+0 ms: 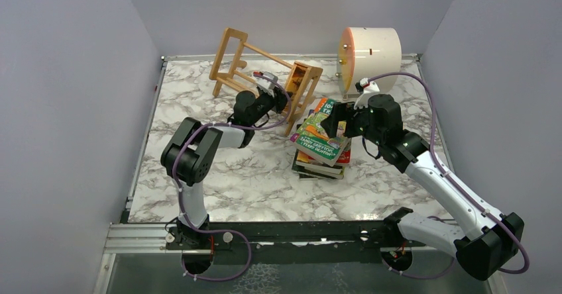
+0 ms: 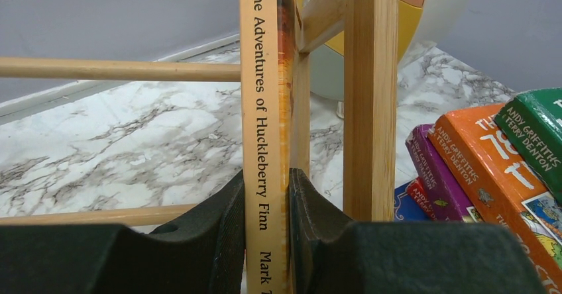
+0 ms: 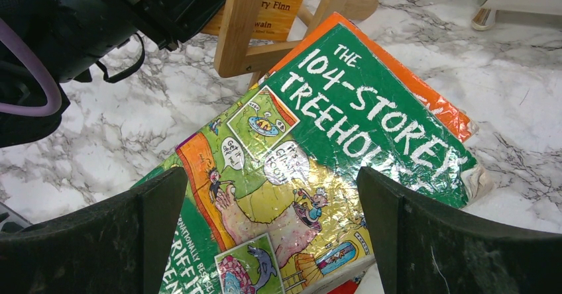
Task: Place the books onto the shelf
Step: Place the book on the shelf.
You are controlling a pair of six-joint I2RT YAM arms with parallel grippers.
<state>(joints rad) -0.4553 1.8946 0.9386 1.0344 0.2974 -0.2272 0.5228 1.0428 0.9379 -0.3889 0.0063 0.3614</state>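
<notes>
The left end effector [image 2: 268, 231] is nearly closed, clamping one tan-spined book [image 2: 262, 108] upright against the shelf [image 1: 228, 55]. The one shelf stands tilted near the bench's [image 1: 219, 188] far edge. The right end effector [image 3: 272, 198] gapes fully open, holding nothing, its fingers on either side of the green cover [image 3: 344, 115] topping the pile [image 1: 321, 153]. That single pile lies mid-bench, just beside the shelf, showing at least five spines. One cream drum [image 1: 371, 52] stands at the far edge.
</notes>
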